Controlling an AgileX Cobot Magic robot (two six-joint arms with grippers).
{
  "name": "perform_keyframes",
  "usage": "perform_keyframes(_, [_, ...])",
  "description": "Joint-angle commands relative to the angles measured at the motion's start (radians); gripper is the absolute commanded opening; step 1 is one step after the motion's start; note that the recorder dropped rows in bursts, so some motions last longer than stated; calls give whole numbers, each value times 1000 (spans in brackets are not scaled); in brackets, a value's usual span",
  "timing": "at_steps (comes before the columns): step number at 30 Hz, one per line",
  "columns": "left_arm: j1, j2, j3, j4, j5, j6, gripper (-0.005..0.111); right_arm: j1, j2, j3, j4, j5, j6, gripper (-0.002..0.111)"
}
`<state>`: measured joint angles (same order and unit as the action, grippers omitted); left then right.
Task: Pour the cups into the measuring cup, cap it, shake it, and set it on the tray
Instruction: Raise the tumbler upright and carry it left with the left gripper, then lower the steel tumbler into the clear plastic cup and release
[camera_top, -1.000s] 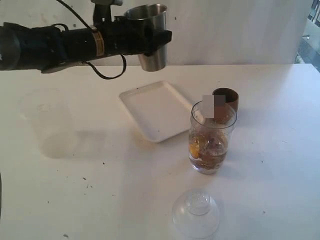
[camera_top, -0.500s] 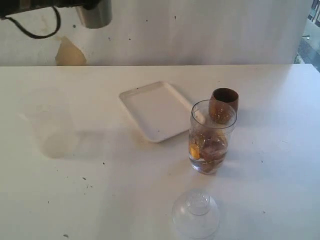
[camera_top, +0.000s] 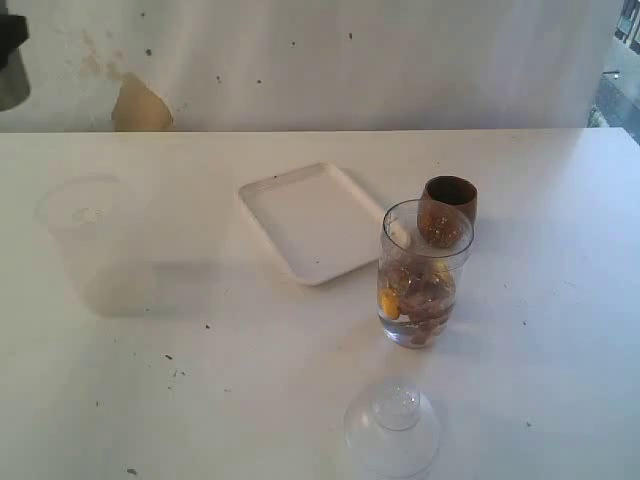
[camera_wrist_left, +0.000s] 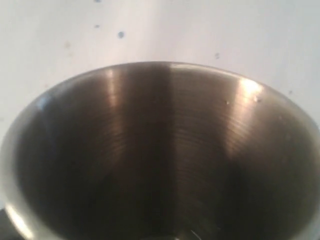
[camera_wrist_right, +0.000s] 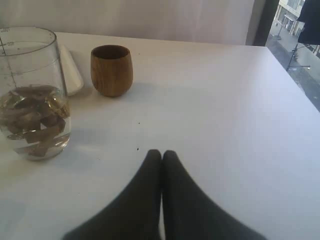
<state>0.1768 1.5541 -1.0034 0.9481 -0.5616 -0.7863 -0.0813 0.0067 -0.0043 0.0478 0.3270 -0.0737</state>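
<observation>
- Left wrist view: steel tumbler (camera_wrist_left: 160, 160) fills it, gripped in my left gripper (camera_top: 10, 35).
- My right gripper (camera_wrist_right: 161, 151) is pressed shut, empty.
- Measuring cup (camera_top: 425, 275) stands beside the tray (camera_top: 310, 225), wooden cup (camera_top: 448, 208) behind, cap (camera_top: 392, 428) in front.

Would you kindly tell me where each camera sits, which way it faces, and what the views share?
Exterior: off the arms, looking down across the table at tray, measuring cup, wooden cup, cap and tub; only the tumbler and a dark bit of left arm show, upper left edge.
Left wrist: on the left arm, staring into the tumbler's mouth; little of the robot shows.
Right wrist: on the right arm, low, looking past its shut jaws at measuring cup and wooden cup.
Shared: exterior and right wrist both show those cups.
</observation>
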Motion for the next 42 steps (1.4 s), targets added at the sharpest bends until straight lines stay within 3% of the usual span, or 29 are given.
perform_keyframes(1, [86,42,76,-142,-107,144,0,4,-7,4,4,-10,0,0])
perform_keyframes(4, [114,116,136,-303,-230,256,0,4,-7,4,4,-10,0,0])
perform_keyframes(7, [114,222,167,-326,-351,402,0,4,-7,4,4,-10,0,0])
perform_keyframes(16, [112,521,166,-484,-601,504,0,4,-7,4,4,-10,0,0])
perform_keyframes(23, [111,635,79,-359,-563,514,0,4,-7,4,4,-10,0,0])
perform_keyframes(31, [105,692,-25,-166,-537,398,0,4,-7,4,4,-10,0,0])
perform_keyframes(42, [-7,707,-59,-138,-485,406,0,4,-7,4,4,-10,0,0])
